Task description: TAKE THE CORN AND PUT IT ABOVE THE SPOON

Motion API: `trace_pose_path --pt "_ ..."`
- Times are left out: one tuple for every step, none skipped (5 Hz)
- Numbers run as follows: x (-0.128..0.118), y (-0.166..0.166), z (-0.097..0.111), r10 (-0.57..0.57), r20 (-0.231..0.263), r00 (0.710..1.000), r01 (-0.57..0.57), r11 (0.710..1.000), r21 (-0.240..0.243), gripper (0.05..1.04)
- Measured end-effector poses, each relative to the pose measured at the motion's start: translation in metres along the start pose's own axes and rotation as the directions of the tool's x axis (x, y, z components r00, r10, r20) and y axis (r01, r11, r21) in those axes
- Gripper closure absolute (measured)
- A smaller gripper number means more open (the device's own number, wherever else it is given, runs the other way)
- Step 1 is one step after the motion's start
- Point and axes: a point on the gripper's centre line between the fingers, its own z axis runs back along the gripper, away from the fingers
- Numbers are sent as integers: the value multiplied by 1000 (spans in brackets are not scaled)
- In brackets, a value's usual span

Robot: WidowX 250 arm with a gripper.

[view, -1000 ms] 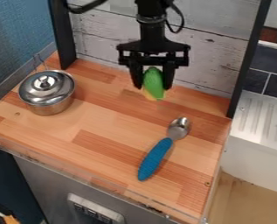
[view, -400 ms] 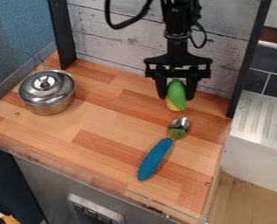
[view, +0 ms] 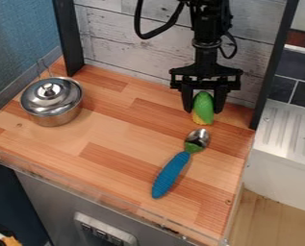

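Corn (view: 205, 104) stands nearly upright, long axis running up and down, yellow part low, between the fingers of the opening gripper (view: 203, 109).

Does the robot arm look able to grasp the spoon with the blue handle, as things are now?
Probably not right away: its gripper is still around the corn, so it would likely need to get clear of that first. Otherwise the way looks free, as nothing lies on the spoon.
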Motion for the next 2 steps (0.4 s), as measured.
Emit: trace_pose_path --pt "2 2 -1 21 10 1000 -21 1000 15 91" --pt "2 4 -1 35 13 999 -36 999 25 73"
